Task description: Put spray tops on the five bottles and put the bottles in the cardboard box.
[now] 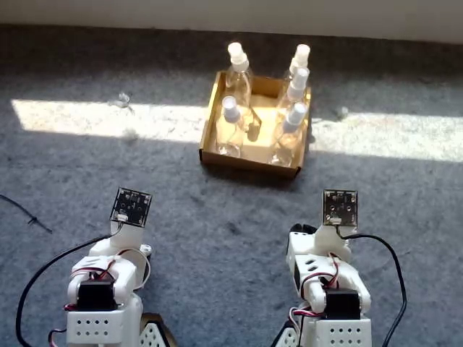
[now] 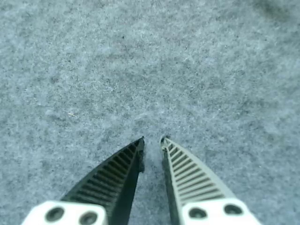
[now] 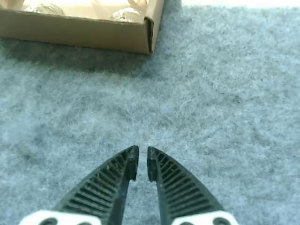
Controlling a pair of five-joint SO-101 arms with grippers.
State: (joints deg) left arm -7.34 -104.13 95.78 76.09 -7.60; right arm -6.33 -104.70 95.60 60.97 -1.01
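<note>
Nearest me, left gripper (image 2: 152,140) at 7 o'clock and right gripper (image 3: 142,149) at 5 o'clock sit pinched narrow, empty, over grey carpet (image 1: 217,210); at 12 o'clock, five clear plastic bottles (image 1: 230,129) stand upright, white spray tops (image 1: 231,108) upward, inside the shallow brown cardboard box (image 1: 249,165).

- No text, label, brand, number or sign could be read on anything in any of the three views.
</note>
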